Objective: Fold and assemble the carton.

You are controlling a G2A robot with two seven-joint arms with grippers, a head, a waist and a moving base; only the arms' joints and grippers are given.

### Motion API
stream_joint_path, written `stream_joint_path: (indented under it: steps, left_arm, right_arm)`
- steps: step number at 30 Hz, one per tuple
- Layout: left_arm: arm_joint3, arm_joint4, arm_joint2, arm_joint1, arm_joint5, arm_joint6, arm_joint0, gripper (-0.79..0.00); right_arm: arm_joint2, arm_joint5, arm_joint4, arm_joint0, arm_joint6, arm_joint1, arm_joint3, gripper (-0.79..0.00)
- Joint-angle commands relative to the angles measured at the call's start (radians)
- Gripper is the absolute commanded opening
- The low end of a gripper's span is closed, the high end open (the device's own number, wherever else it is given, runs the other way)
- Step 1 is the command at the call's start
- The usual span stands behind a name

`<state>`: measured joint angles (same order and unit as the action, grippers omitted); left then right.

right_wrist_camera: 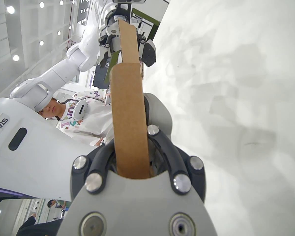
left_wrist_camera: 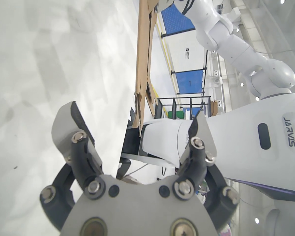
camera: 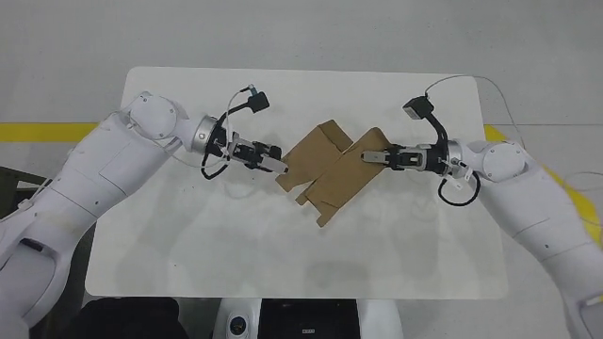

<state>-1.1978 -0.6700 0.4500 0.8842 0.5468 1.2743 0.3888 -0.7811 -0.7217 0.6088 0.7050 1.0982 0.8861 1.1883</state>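
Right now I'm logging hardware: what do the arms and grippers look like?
The left arm and right arm are white with black wrist cables. The left gripper and right gripper have grey plates, black linkages, grey fingers with black pads.

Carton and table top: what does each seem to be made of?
Carton: brown corrugated cardboard with a matte finish; the left wrist view shows its layered, frayed cut edge. Table top: white and smooth, with a dull sheen and faint grey smudges. It is probably laminate or painted board, but the pictures leave that open.
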Motion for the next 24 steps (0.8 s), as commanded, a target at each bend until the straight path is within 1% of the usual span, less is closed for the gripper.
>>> stream_joint_path:
  steps: [1, 6, 12, 16, 24]
  left_arm:
    - [0.011, 0.006, 0.014, -0.002, 0.033, -0.034, 0.011, 0.000]
    - [0.032, -0.010, 0.042, 0.003, 0.081, -0.086, 0.046, 0.000]
    - [0.019, -0.003, 0.075, 0.012, 0.094, -0.172, 0.083, 0.000]
    - [0.006, 0.004, 0.098, 0.013, 0.077, -0.185, 0.100, 0.000]
    - [-0.020, -0.014, 0.146, 0.013, 0.030, -0.153, 0.121, 0.000]
  right_arm:
    - [-0.001, -0.012, -0.001, -0.007, -0.022, 0.008, -0.014, -0.785]
    - [0.000, -0.001, -0.043, -0.022, -0.111, 0.028, -0.017, -0.785]
    - [0.003, 0.024, -0.095, -0.022, -0.196, 0.048, -0.001, -0.785]
    - [0.000, 0.039, -0.125, -0.015, -0.244, 0.058, -0.010, -0.785]
    - [-0.018, 0.057, -0.170, 0.001, -0.294, 0.069, -0.029, -0.785]
